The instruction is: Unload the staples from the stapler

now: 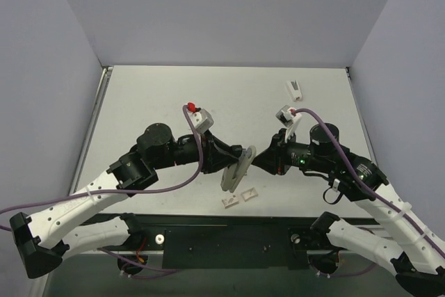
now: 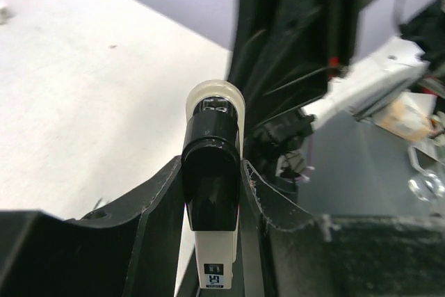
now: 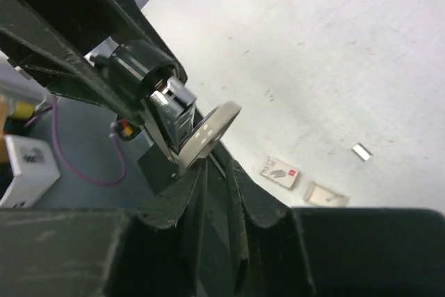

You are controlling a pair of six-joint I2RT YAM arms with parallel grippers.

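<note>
The stapler [image 1: 238, 166] is held tilted above the table's front middle, between both grippers. My left gripper [image 1: 226, 159] is shut on its white shell. In the left wrist view the stapler [image 2: 212, 172] stands between the jaws with its black end and clear round tip pointing away. My right gripper [image 1: 260, 159] meets the stapler's upper end. In the right wrist view its fingers [image 3: 201, 179] are almost together with nothing between them, beside the stapler's grey-white end [image 3: 208, 132]. A tiny grey strip [image 3: 361, 151], seemingly the staples, lies on the table.
Two small white tabs [image 1: 230, 202] [image 1: 247, 193] lie below the stapler near the table's front edge; they also show in the right wrist view [image 3: 281, 174] [image 3: 325, 195]. A small white object [image 1: 295, 87] lies at the back right. Grey walls enclose the table.
</note>
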